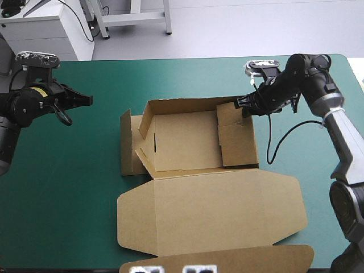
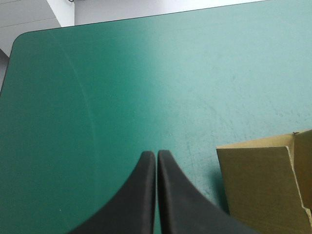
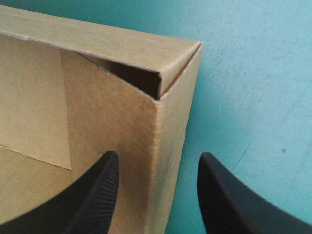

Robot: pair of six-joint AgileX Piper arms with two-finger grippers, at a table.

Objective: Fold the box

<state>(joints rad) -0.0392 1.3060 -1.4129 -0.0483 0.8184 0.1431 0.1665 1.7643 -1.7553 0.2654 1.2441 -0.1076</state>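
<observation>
Box on table: brown cut-board box (image 1: pixel 187 142) sits mid-table on the flat teal-green cover (image 1: pixel 68 193), slightly right of centre. The open tray is toward the far edge, the lid toward the near edge.
Cover: bare around the box, with faint scuffs in the left wrist view.
Lid: wide flat brown lid panel (image 1: pixel 210 210) with angled ends, joined to the tray's near wall. A narrow front flap (image 1: pixel 227 261) lies beyond it.
Tray: far and right walls are upright. A brown inner flap (image 1: pixel 236 133) is folded in along the right side. The left side panels (image 1: pixel 129 142) splay outward.
Right arm: grey-and-black right arm (image 1: pixel 341 131) reaches to the tray's far right corner.
Left arm: black left arm (image 1: pixel 25 108) is over bare cover, left of the box and well apart from it.
Right grip: right gripper (image 3: pixel 158 158) is spread, straddling the right wall at that corner. One black finger (image 3: pixel 92 195) is inside the tray, the other outside over the cover. Cannot tell if either touches the board.
Left grip: left gripper (image 2: pixel 156 153) has its fingers pressed together, holding nothing. The box is well apart from it.
In the way: the upright wall stands between the right fingers, and the inner flap is near the inside one.
Room: white cabinet (image 1: pixel 51 31) and pale metal frame legs (image 1: pixel 133 20) stand on pale floor beyond the far edge.
Hidden: the front flap is cut off at the near edge of the high view. The right fingertips merge with the shaded corner there. How the left panels are layered is hard to read.
</observation>
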